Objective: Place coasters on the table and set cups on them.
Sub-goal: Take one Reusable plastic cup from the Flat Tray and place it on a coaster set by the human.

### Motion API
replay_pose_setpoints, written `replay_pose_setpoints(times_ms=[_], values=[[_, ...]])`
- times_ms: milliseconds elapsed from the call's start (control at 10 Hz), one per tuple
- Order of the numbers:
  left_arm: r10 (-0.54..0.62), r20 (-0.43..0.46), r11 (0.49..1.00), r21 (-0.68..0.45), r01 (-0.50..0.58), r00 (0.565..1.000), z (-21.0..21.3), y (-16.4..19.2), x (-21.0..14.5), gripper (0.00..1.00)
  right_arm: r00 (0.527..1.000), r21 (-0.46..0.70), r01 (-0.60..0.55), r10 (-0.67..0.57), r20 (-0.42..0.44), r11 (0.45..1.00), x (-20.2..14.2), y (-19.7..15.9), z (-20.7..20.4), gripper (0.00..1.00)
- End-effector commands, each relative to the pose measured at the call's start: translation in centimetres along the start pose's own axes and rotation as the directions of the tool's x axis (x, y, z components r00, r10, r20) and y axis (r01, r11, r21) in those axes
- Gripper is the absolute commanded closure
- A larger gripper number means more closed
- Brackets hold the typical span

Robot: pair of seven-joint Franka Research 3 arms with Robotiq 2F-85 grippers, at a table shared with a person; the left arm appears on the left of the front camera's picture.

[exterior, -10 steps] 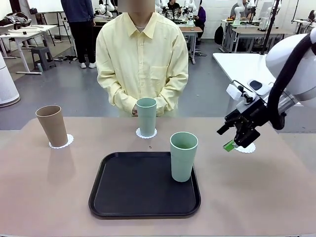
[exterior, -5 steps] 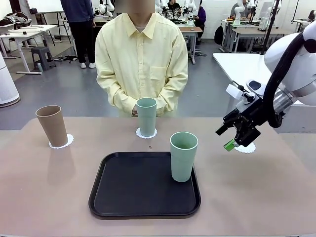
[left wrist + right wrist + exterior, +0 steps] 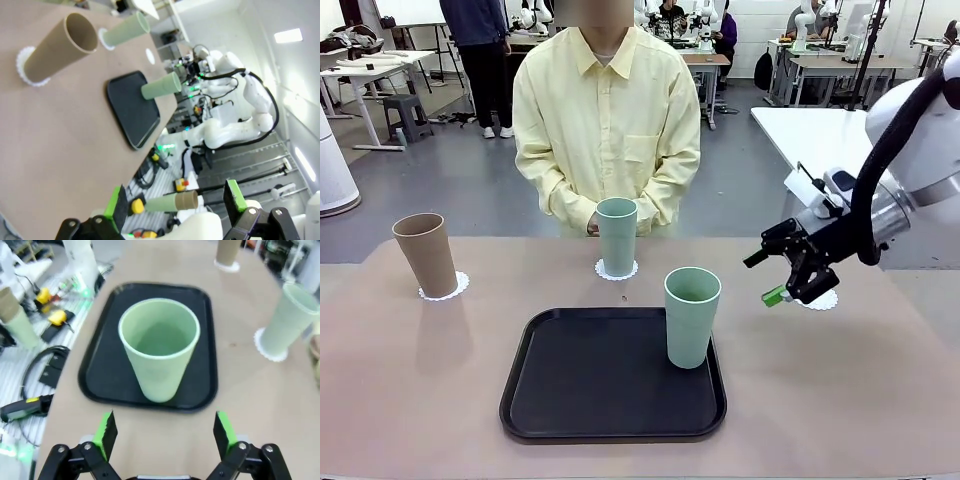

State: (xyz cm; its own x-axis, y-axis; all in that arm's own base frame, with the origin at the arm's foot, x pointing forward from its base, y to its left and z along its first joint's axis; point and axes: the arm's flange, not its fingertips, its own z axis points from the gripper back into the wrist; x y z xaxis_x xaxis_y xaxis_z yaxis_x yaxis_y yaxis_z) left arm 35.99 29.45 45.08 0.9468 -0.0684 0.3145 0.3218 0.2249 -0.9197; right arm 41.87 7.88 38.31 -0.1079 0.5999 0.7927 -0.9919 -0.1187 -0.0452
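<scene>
Front view: right gripper (image 3: 770, 278) wide open, empty, facing last green cup (image 3: 692, 316) on tray (image 3: 550, 410). Next: straddle cup, close, carry to bare coaster (image 3: 823, 300).

No readable text, label, brand or number is found on any item (cups, tray and table surfaces are all plain and unmarked).

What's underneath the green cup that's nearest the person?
A white scalloped coaster lies under that green cup; its lacy edge shows around the base. The coaster's middle is covered by the cup.
</scene>
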Motion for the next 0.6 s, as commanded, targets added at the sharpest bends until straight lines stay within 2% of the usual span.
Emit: replay_pose_setpoints(times_ms=[0, 200, 500], values=[[0.006, 0.003, 1.0, 0.006, -0.006, 1.0, 0.1, -0.1, -0.1, 0.0, 0.998, 0.022, 0.001, -0.002, 0.06, 1.0, -2.7, 1.5, -0.6, 0.0], [0.006, 0.003, 1.0, 0.006, -0.006, 1.0, 0.1, -0.1, -0.1, 0.0, 0.997, 0.049, 0.029, -0.033, 0.076, 0.998, -3.8, 2.2, -1.4, 0.0], [0.006, 0.003, 1.0, 0.006, -0.006, 1.0, 0.1, -0.1, -0.1, 0.0, 0.986, 0.071, 0.045, -0.056, 0.16, 0.996, -4.7, 2.9, -2.6, 0.0]])
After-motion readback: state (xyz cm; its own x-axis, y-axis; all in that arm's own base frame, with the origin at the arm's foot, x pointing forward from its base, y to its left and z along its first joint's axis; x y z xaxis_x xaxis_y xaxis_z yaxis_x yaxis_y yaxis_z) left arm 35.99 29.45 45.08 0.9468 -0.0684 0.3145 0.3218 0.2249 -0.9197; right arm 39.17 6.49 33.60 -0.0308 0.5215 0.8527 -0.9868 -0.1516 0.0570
